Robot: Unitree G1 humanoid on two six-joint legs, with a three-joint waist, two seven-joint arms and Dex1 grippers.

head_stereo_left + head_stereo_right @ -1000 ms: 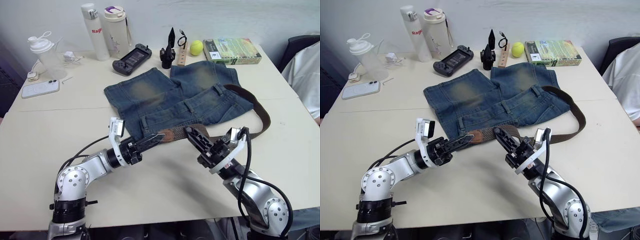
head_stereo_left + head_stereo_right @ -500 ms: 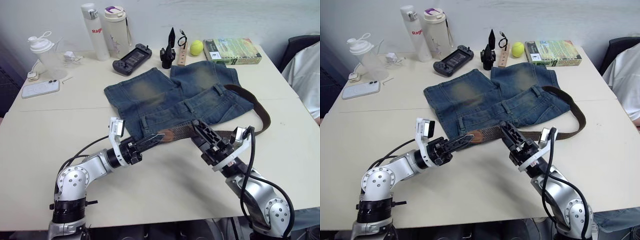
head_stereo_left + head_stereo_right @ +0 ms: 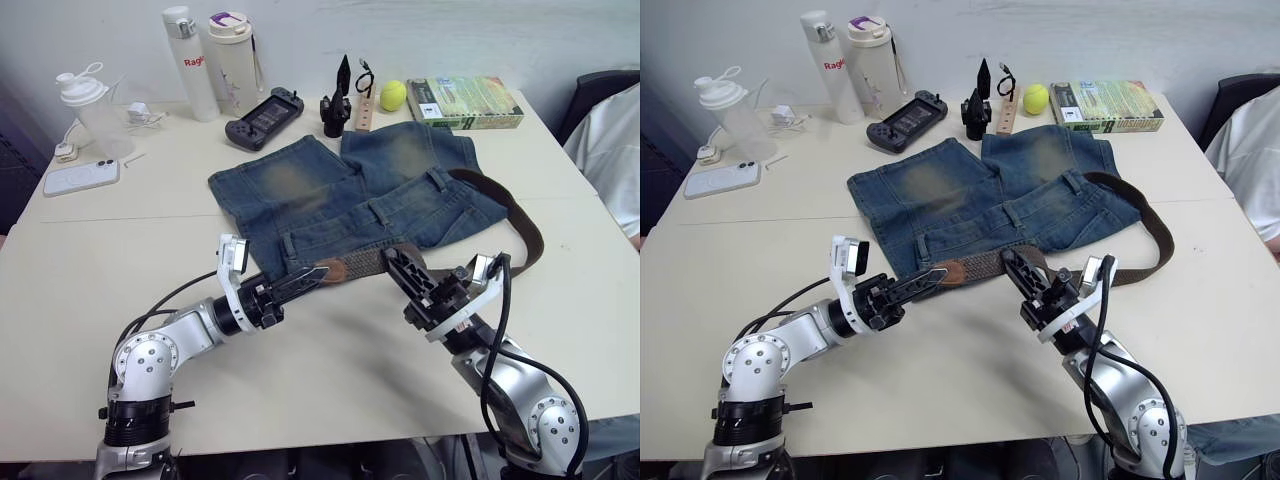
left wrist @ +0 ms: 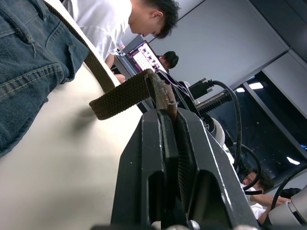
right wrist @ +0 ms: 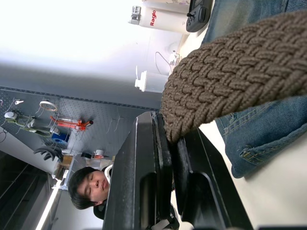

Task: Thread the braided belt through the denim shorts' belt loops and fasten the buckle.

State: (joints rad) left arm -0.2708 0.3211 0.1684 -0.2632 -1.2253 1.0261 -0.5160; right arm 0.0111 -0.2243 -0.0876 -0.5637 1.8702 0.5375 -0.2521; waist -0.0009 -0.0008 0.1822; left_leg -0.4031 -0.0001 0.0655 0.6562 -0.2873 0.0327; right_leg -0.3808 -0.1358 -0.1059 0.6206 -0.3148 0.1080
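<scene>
Left gripper is clamped on the tan tip of the braided belt; the left wrist view shows the tip nipped between the two fingers. Right gripper is clenched on the woven strap a little further along, with the weave pinched between its fingers in the right wrist view. Both grips sit just in front of the waistband of the denim shorts, which lie flat on the table, waistband toward the robot. Judgement: two close holds keep the free end stiff and aimed for feeding into a belt loop. Beyond the right gripper the belt runs along the waistband edge, then curves round the shorts' right side toward a loop there. Buckle not made out. Fastening not yet done.
</scene>
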